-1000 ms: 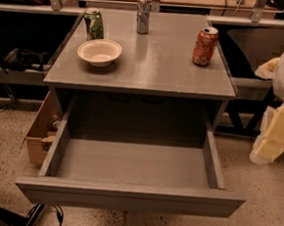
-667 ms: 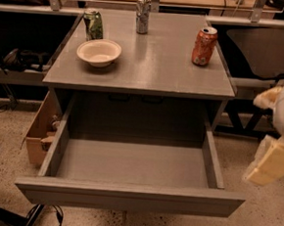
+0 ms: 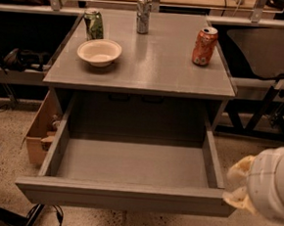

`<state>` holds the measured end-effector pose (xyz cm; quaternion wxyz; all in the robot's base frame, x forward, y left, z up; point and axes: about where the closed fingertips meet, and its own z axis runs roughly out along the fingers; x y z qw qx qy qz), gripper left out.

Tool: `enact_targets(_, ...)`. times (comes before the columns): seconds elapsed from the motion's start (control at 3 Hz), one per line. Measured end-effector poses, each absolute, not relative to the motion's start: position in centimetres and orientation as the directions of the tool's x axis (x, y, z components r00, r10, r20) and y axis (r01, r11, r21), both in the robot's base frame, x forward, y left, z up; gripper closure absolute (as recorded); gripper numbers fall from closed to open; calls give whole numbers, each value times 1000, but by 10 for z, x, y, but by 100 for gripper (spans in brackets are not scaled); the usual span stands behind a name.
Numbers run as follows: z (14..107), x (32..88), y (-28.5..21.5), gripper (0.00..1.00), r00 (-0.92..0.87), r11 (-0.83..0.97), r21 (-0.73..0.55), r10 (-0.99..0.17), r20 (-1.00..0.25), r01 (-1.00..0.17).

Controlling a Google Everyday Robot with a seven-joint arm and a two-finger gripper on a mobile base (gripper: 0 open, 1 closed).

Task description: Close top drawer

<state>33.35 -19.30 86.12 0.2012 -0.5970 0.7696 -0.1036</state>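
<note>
Since a second ago the gripper (image 3: 239,184) is lower and closer in. It now hangs low at the right of the view, just beside the front right corner of the top drawer (image 3: 120,197). I see pale tips against a white rounded housing, and it is partly open, but I cannot tell whether it is closing. I also cannot tell whether it touches the front panel or stands just off it.

Drawer: as far out as it was a second ago, pulled well clear of the cabinet, inside bare, front panel nearest the camera. No closing travel shows.

Surface (image 3: 155,72) above, nothing shifted:
- white bowl (image 3: 99,51), left
- green can (image 3: 93,24), behind the bowl
- silver can (image 3: 143,15), back centre
- orange can (image 3: 204,46), right

A cardboard box (image 3: 38,135) sits on the floor just beside the cabinet's left side.

Progress, my reading: the approach is mostly done and the push has not begun. What is left is to get onto the flat front and drive it straight back until it is flush under the surface. The contact point is at the corner, so I judge an off-centre push could skew the drawer in its runners. A spot nearer mid-panel looks safer.
</note>
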Motion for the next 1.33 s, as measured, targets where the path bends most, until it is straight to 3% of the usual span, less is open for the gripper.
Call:
enact_targets(0.33,780,317,-194,87,-223,267,-340,-961,-163,-902)
enact_targets(0.67,687,295,-202,100,-259,286,-241,-956,-138,-927)
enact_targets(1.33,621,314,-194,100,-237,289,-278,-949,-207,-916)
